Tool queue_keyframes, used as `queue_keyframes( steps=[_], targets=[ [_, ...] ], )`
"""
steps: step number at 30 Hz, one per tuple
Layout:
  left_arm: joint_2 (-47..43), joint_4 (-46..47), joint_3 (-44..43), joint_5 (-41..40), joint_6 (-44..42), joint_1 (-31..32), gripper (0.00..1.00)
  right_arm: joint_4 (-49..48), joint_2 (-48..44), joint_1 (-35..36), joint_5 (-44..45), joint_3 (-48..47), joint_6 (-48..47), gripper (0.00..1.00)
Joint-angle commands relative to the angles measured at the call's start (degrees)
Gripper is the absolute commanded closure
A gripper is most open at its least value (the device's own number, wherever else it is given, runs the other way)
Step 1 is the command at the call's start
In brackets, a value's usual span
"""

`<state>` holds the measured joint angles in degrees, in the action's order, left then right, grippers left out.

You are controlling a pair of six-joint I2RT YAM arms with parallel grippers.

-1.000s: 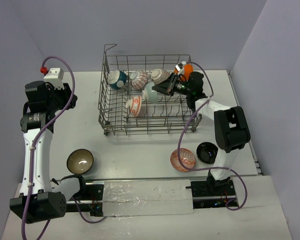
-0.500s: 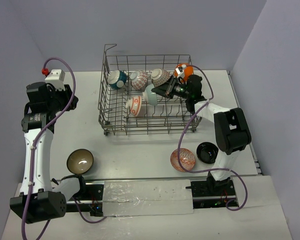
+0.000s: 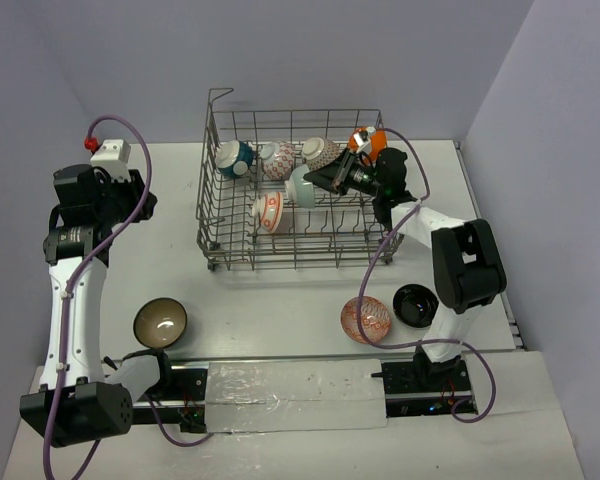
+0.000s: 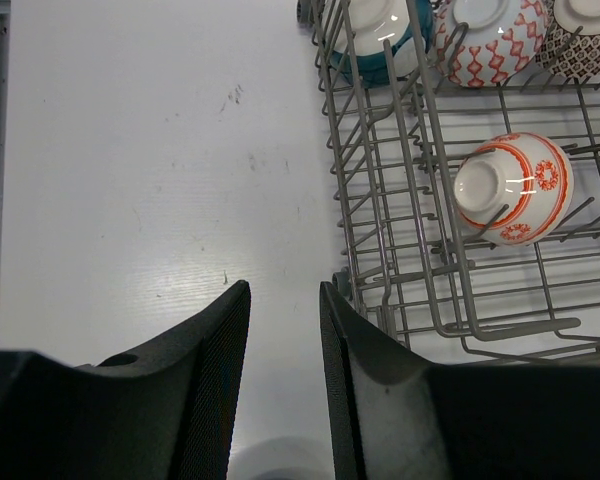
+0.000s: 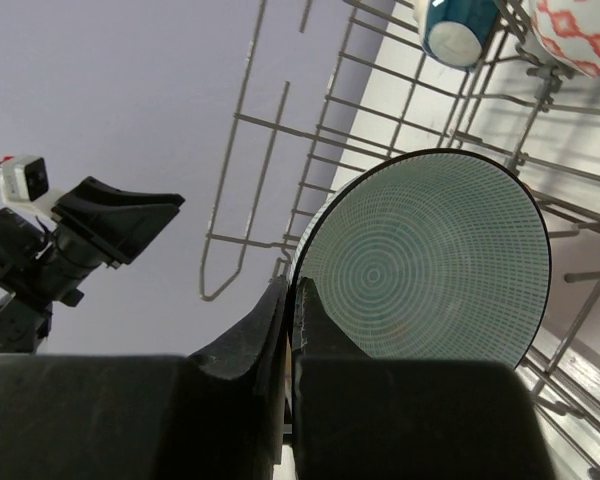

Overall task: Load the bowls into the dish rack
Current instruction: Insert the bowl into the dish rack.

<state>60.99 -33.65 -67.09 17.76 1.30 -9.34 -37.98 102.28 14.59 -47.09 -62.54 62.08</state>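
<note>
1. Leftmost, the left gripper [image 4: 285, 290] hangs released and empty over the table [image 4: 130, 200], just beside the dish rack's [image 3: 212, 215] left edge, seemingly clear of the other arm.
2. A brown bowl [image 3: 160, 322] waits near the table's near-left corner.
3. Racked bowls [image 3: 268, 210] lean on edge between tines in the rack's far half, probably so they drain.
4. The right gripper [image 5: 290, 290] is clenched on the held bowl's [image 5: 425, 260] rim. The bowl is green-ringed inside and pale green underneath, and it is tipped on edge at about the middle of the rack, likely for slotting between tines.
5. A red-patterned bowl [image 3: 367, 319] and a black bowl [image 3: 415, 305] sit near the table's near-right corner.
</note>
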Motion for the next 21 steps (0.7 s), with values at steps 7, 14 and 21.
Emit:
queue_keyframes(
  steps=[7, 14, 21],
  targets=[
    [-0.44, 2.36, 0.29, 0.61, 1.07, -0.24, 0.60, -4.56, -6.39, 0.18, 1.39, -0.30, 2.78, 1.00],
    [-0.87, 2.62, 1.08, -0.09, 0.72, -0.24, 0.60, -6.14, -5.07, 0.18, 0.86, 1.11, 3.57, 1.00],
    [-0.17, 2.89, 1.26, 0.00, 0.81, -0.24, 0.61, -6.32, -6.74, 0.44, 1.91, 3.56, 4.10, 1.00]
  ],
)
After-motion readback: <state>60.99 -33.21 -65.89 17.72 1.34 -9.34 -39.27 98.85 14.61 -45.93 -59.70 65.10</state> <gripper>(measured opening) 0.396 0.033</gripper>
